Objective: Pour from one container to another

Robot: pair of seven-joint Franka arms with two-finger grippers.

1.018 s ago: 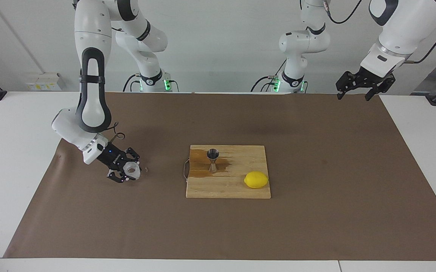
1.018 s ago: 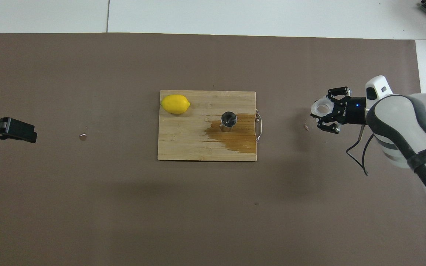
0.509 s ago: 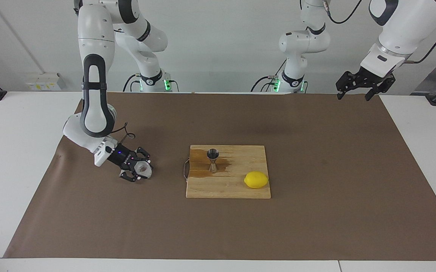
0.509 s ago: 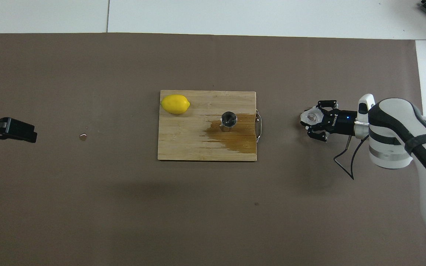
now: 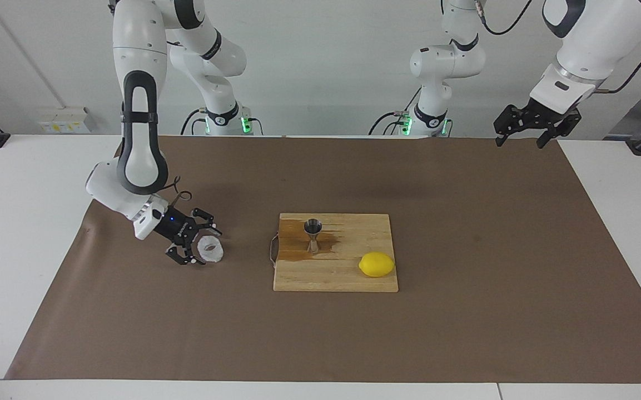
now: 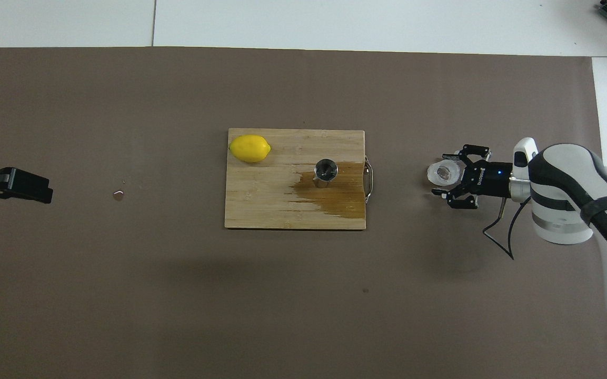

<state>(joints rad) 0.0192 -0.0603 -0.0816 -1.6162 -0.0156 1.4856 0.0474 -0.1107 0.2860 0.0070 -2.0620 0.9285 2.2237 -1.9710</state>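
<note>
The clear tumbler [image 5: 210,250] is seen on the brown mat [image 5: 465,333] toward the right arm's end, apparently released between the spread right gripper [image 5: 198,248] fingers, while the open left gripper [image 5: 522,132] waits.

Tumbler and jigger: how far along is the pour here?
Done, it seems: the jigger stands upright on the cutting board in a brown wet patch, so liquid has gone over, some spilled. In hand: the right gripper is open around the tumbler, which sits on the brown mat. Left: only the arm's retreat. The left gripper waits, open, over the mat's edge.
</note>
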